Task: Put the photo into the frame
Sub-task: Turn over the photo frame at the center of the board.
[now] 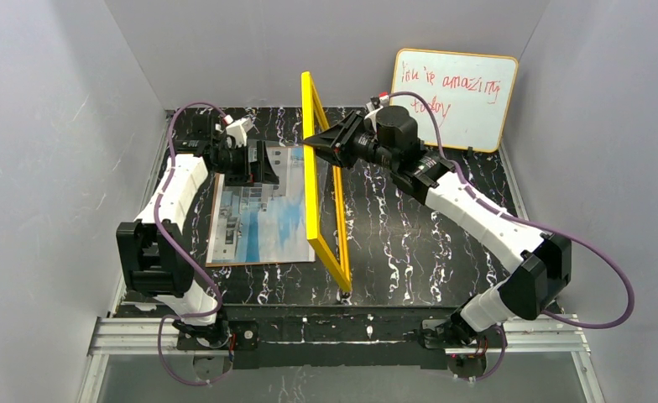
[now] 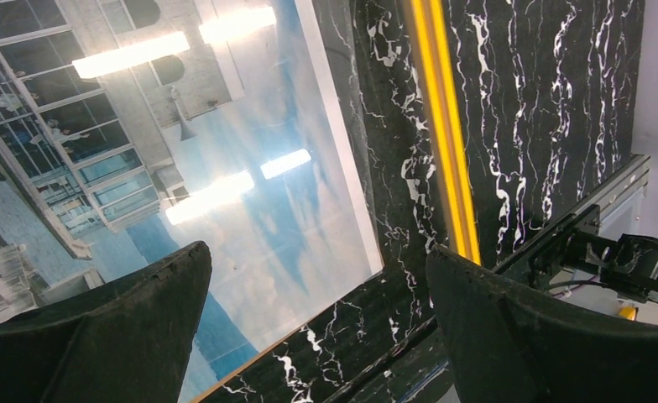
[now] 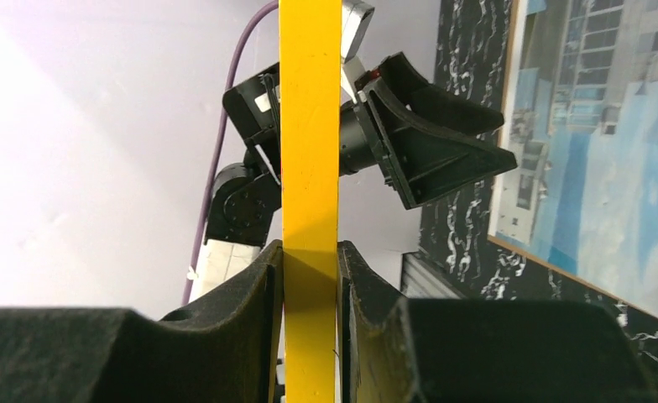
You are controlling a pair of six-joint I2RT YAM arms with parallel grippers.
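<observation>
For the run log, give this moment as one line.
photo: flat on table, face up; frame: upright on edge; right jaws: shut on frame; left jaws: open over photo

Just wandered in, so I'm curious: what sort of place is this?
Probably a robot test booth: plain grey walls box in a marbled table, with a left arm and right arm bolted to a metal rail.

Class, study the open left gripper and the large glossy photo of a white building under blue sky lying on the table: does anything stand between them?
Nothing visible does. The left gripper hangs open directly over the glossy photo. The yellow-rimmed frame stands on edge beside it, clamped by the right gripper.
</observation>
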